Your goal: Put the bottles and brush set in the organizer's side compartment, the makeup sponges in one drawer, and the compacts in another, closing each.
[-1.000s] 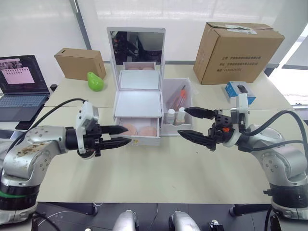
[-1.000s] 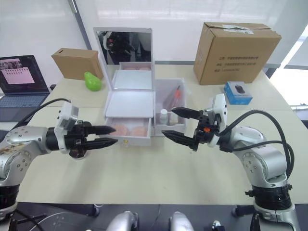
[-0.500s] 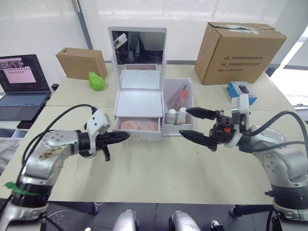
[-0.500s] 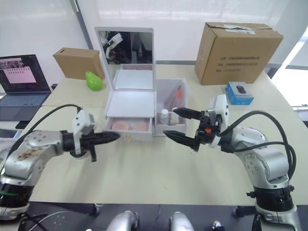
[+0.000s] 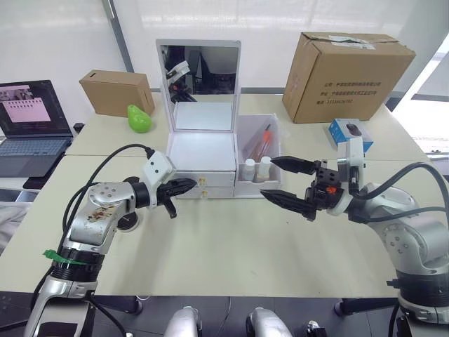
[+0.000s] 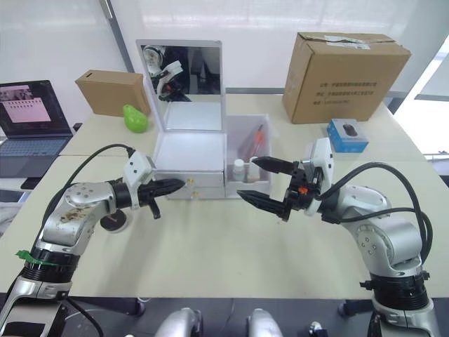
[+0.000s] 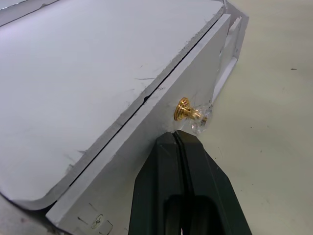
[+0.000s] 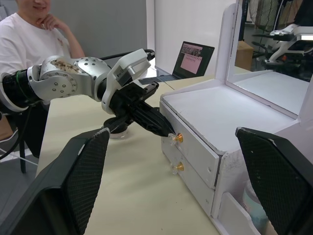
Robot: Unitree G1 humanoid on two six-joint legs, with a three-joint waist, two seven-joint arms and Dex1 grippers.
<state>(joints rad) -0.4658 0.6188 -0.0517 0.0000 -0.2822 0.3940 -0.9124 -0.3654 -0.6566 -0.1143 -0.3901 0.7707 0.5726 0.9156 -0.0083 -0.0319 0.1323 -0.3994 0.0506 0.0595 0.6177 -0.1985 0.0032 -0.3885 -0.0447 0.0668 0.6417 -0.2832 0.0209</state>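
Organizer (image 5: 203,151): far middle of table (image 5: 231,246), both drawers look shut.
Left gripper (image 5: 189,186): fingers pressed together, tip touching top drawer (image 5: 202,181) by its gold knob (image 7: 188,110).
Right gripper (image 5: 284,181): fingers wide apart, holding nothing, near side compartment (image 5: 258,160).
Tip: push straight and gently; make sure drawer sits flush.

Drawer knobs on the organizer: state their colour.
Gold, with clear tips. The upper drawer knob shows best in the left wrist view, on the white organizer.

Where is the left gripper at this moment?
In the left eye view the left gripper is on the robot's left, its shut fingertips against the front of the organizer beside the upper drawer's gold knob.
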